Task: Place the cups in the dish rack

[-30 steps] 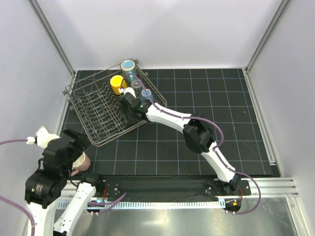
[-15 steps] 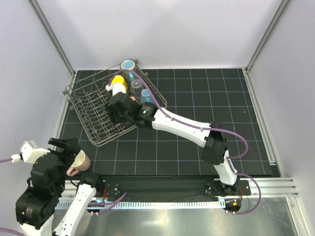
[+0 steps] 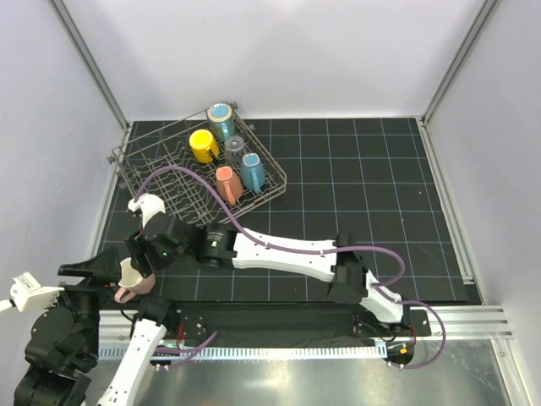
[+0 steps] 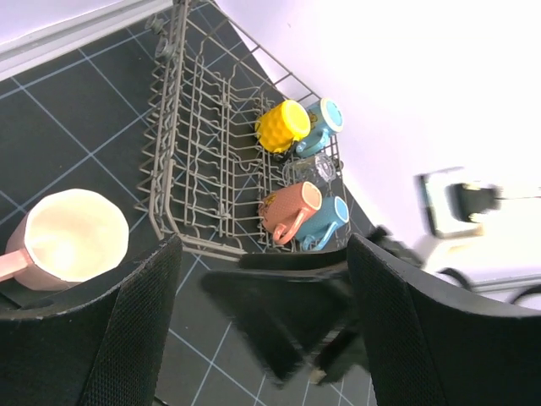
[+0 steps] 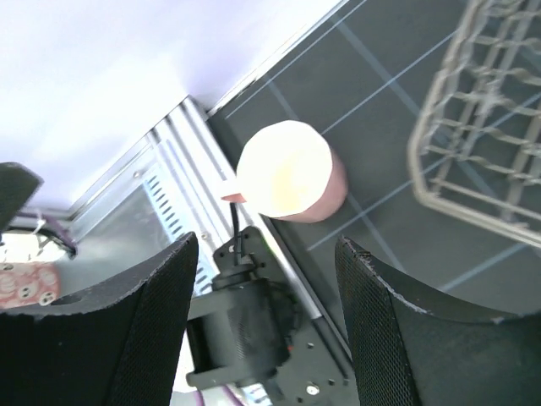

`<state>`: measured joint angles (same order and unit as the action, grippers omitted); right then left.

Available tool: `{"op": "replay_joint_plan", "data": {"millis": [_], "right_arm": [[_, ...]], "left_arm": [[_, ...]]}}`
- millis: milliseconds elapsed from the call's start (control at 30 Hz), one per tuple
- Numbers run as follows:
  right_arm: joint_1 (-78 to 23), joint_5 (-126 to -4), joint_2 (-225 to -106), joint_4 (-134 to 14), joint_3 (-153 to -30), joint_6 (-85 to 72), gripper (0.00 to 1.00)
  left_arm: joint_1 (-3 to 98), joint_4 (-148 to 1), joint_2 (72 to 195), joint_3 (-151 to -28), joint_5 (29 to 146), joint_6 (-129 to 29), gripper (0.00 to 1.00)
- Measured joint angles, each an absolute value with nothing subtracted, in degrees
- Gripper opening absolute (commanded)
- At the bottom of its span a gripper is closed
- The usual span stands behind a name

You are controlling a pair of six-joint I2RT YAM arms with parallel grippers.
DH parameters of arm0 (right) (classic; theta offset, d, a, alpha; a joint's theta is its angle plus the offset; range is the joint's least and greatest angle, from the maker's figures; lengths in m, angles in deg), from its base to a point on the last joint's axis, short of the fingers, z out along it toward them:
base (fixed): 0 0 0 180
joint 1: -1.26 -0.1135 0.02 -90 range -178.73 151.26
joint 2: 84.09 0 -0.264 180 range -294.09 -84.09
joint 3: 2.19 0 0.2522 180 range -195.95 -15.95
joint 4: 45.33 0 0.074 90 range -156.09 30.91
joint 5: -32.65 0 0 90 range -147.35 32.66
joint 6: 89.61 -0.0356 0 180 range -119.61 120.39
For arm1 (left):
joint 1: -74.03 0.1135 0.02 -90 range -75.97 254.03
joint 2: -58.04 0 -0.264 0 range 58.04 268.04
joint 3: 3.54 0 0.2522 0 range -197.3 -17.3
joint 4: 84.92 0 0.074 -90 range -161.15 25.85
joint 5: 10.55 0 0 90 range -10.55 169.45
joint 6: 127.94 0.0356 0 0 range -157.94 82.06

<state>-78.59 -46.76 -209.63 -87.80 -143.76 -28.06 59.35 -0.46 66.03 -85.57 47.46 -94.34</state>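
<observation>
**Surface:** black gridded mat (image 3: 380, 186), white walls on three sides.

1. **Left gripper** (image 4: 264, 245): fingers spread, nothing between them. The pink mug (image 4: 72, 237) sits outside its left finger, at about 8 o'clock in the wrist view.
2. **Pink mug:** upright on the mat with its mouth up and its handle toward 7 o'clock. It stands at 7 o'clock from the dish rack (image 3: 161, 135), not touching it.
3. **Right gripper** (image 5: 266, 245): fingers apart and empty. The mug is at 12 o'clock just beyond the fingertips, centred on the gap. Judged the better-aligned arm for the pick.
4. **Dish rack:** its 2 o'clock end holds the yellow cup (image 3: 201, 144), light-blue cup (image 3: 221, 113), clear tumbler (image 3: 234, 148), salmon mug (image 3: 226, 182) and blue mug (image 3: 251, 169).
</observation>
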Motion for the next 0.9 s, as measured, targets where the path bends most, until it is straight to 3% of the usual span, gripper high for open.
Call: {"op": "replay_joint_plan", "data": {"millis": [900], "right_arm": [[-78.0,-51.5,-224.2,-89.4,-148.7,-50.3,0.65]], "left_arm": [[59.4,2.4,64.0,-88.0,47.6,-97.6,0.74]]}}
